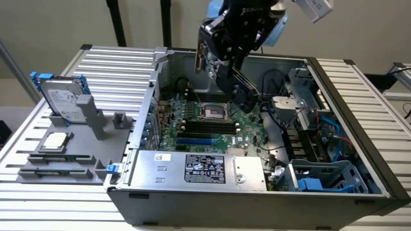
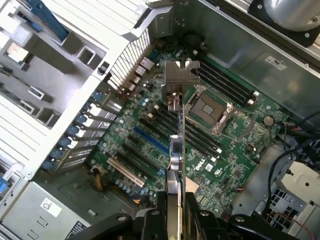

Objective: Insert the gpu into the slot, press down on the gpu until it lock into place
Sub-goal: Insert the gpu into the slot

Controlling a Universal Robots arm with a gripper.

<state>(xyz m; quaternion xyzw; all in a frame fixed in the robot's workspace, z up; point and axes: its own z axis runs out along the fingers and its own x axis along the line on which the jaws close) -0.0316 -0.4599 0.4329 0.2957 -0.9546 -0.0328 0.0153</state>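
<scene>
Exterior view, one gpu (image 1: 239, 89) in jaws, one slot (image 1: 194, 142)

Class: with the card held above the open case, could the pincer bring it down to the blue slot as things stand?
Probably yes: the pincer holds the gpu above the motherboard, and nothing lies over the slot; cables sit aside.

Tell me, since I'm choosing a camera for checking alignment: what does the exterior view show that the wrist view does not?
Exterior view: the graphics card side-on, tilted above the open case, and the blue plastic cage in the case's corner.
Wrist view: the card edge-on, its metal bracket foremost, running at an angle to the blue slot.
Both: the gripper clamped on the card, the circuit board, the blue slot and the processor socket.
</scene>
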